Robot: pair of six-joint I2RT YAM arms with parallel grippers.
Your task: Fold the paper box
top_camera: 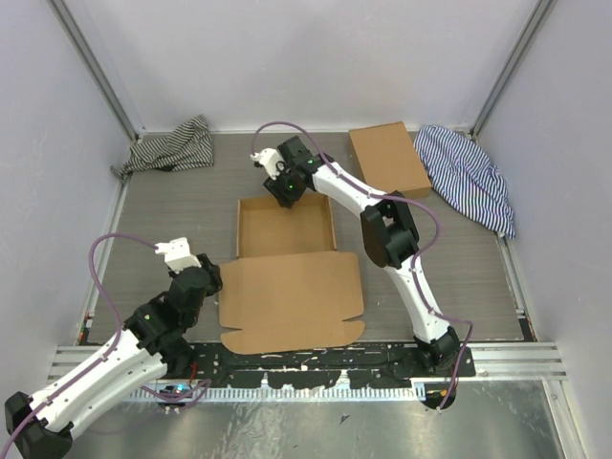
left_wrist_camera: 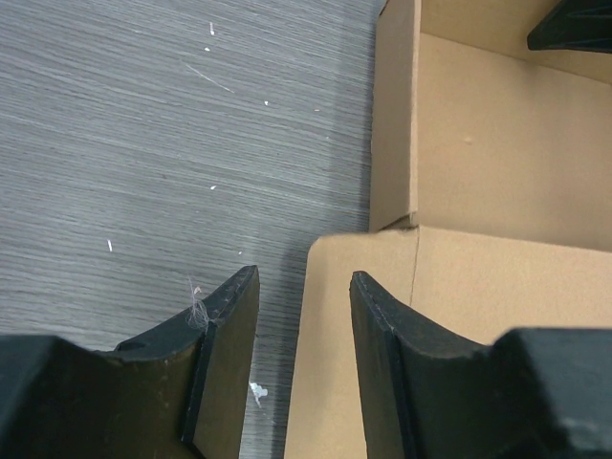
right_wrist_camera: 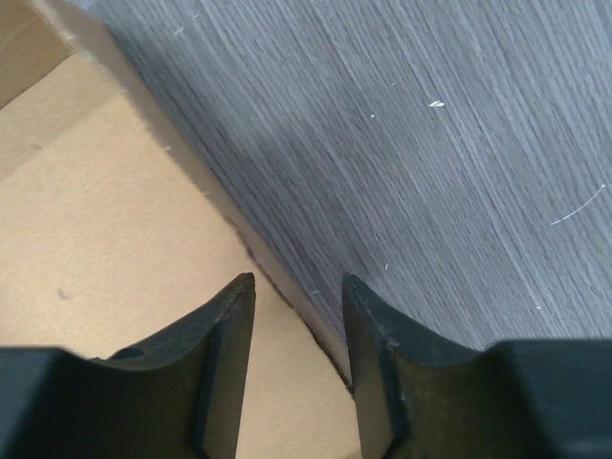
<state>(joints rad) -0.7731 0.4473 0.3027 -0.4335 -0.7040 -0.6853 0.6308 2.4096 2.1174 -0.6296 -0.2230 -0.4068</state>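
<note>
Cardboard flat on worktop: paper box, raised tray half at far end, lid flap spread flat at near end, long axis far to near. Right pincer at box's far wall, astride it, partway open, gripping nothing, arm stretched long. Left pincer over flap's left edge, half open, empty, elbow low.

I am working in a robot test cell in a lab. Plain white panels on aluminium posts enclose a grey tabletop; a slotted metal rail runs along its near edge.
</note>
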